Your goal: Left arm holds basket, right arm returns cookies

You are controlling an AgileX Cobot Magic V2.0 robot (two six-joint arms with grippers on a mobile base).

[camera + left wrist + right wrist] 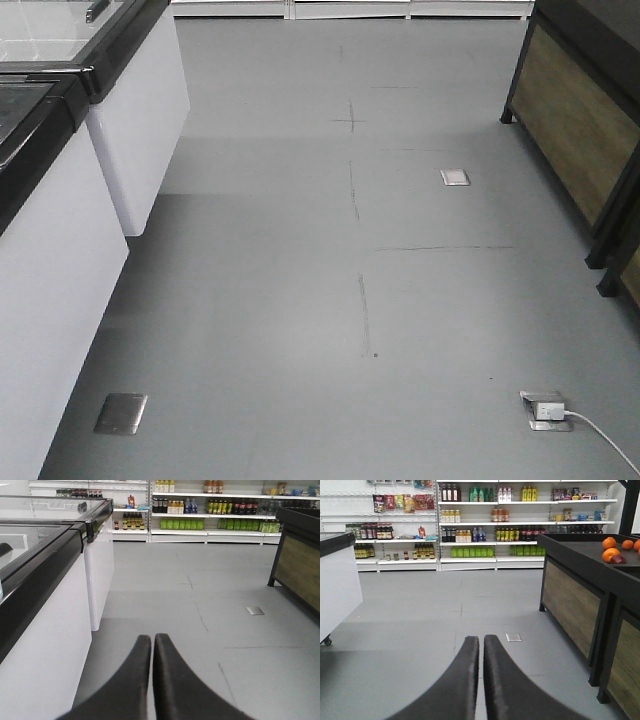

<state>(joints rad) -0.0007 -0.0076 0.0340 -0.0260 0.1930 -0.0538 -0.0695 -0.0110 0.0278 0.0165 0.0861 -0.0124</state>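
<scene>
The basket and the cookies are out of view in every frame. My left gripper (152,639) is shut, its two black fingers pressed together with nothing between them, pointing down a grey shop aisle. In the right wrist view my right gripper (481,640) is shut too, only a thin slit between its fingers and nothing held. Neither arm shows in the front view.
White chest freezers (60,230) with black rims line the left. A dark wooden produce stand (580,590) with oranges (610,554) stands right. Stocked shelves (490,525) fill the far wall. Floor sockets (546,410), one with a white cable, sit in the grey floor (330,300).
</scene>
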